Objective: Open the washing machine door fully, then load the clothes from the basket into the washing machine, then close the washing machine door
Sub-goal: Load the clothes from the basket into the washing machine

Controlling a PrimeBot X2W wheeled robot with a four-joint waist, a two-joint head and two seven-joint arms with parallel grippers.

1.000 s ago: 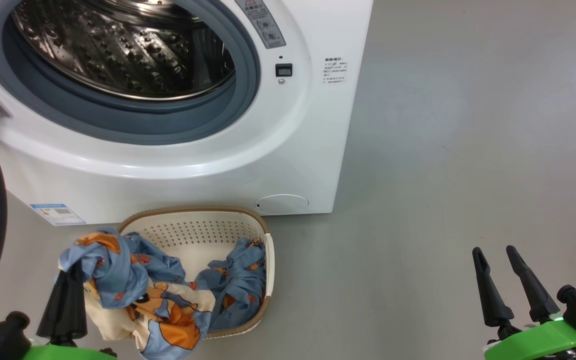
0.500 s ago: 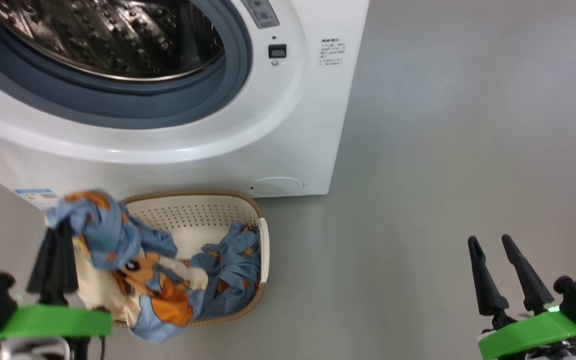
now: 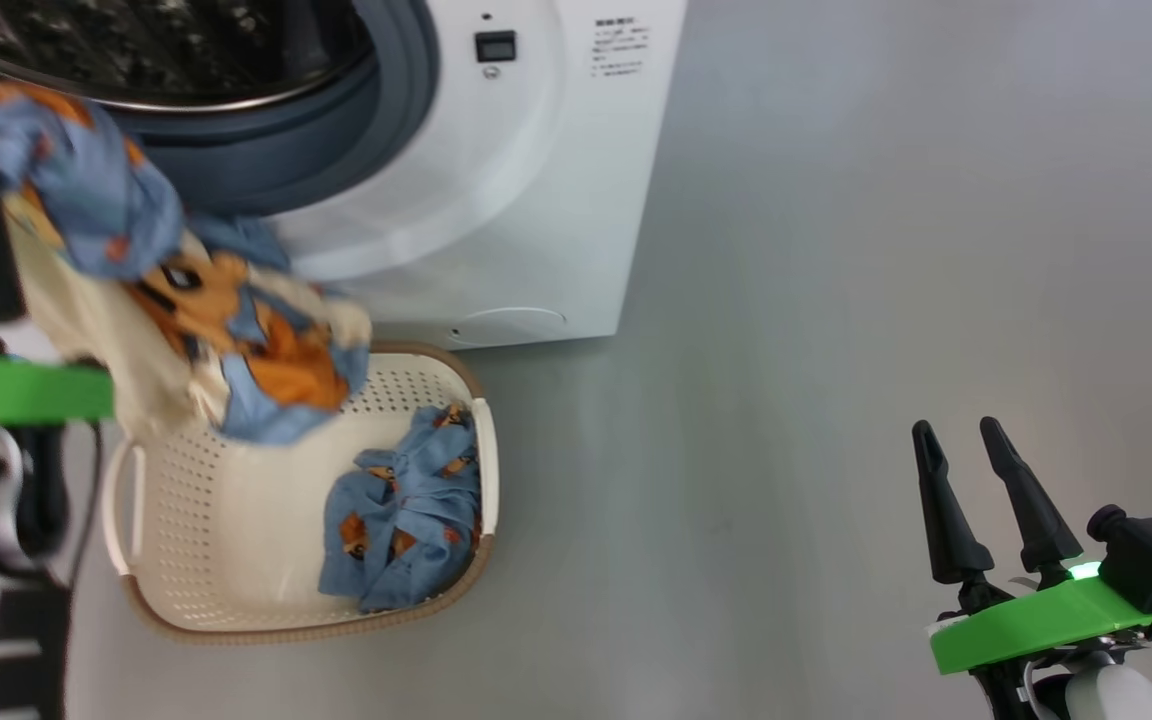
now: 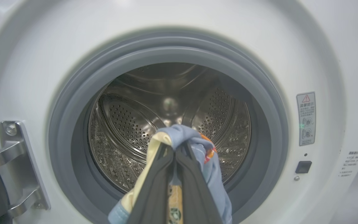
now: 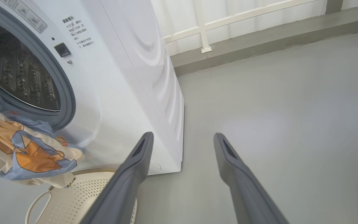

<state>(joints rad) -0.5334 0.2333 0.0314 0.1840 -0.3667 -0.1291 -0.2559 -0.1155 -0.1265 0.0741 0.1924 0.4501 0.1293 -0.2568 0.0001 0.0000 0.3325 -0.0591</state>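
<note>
My left gripper, at far left, is clamped tight on a bundle of blue-and-cream clothes. The bundle hangs above the basket, in front of the washing machine and its uncovered drum. A second blue piece lies in the basket's right end, and the basket sits just before the machine. Well apart at right, my right gripper hovers over the grey floor, fingers spread wide, holding nothing.
</note>
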